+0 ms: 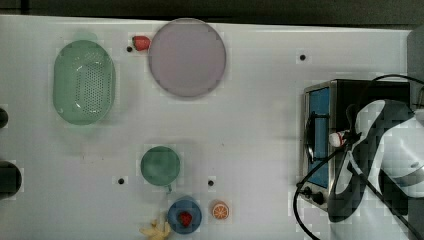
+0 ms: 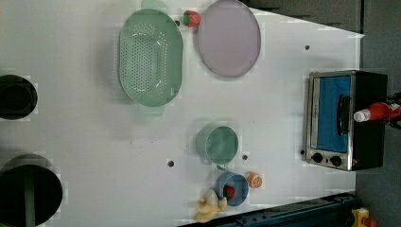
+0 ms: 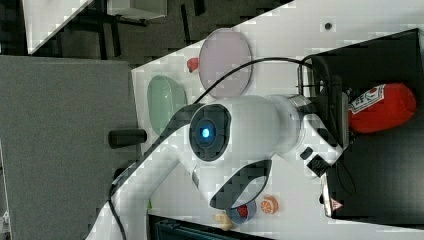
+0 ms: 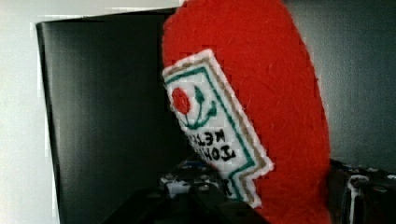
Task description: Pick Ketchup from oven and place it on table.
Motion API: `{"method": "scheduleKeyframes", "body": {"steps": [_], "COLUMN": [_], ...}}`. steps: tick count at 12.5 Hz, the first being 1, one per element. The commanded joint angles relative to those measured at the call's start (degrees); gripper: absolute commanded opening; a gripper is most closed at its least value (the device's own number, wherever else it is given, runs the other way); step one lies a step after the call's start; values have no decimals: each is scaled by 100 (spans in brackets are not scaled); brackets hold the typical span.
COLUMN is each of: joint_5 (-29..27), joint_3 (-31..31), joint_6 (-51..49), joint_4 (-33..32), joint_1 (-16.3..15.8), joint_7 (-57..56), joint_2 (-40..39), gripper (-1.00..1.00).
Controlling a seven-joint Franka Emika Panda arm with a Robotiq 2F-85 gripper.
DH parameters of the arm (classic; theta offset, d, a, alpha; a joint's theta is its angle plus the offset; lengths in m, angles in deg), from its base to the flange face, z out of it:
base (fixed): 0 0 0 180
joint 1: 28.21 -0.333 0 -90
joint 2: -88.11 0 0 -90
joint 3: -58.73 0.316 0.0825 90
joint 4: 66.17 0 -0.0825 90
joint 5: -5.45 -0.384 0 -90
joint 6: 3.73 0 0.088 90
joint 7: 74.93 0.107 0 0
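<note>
top view: white table [image 1: 260,100]; gripper [image 3: 345,117] state unclear at ketchup [image 3: 382,107] atop oven [image 1: 350,90].

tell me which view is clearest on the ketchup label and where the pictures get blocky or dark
Wrist view: the ketchup looms close, its label legible though mirrored, edges soft. Top view: blocky patches over the arm, the table evenly bright. Left view: the oven glass reads flat blue, without glare. Right view: the oven top is near-black.
</note>
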Motion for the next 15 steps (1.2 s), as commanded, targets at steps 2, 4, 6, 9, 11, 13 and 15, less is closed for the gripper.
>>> {"method": "scheduleKeyframes", "body": {"steps": [2,4,6,9,11,13,15], "joint_5": [80,623,1025,1025,1023,1023,1023], "joint_3": [46,98,306,900,1335,1763,2148], "joint_6": [-954,-1452,-1874,-2566,-3120,-3240,-3239], "joint_4": [717,972,1171,1224,1209,1147,948], "joint_1": [-123,-297,-547,-919,-1092,-1197,-1257], "joint_7": [80,65,-48,-48,-42,17,17], "joint_2": [772,1022,1291,1750,1988,2145,2242], "gripper": [27,27,27,27,27,27,27]}}
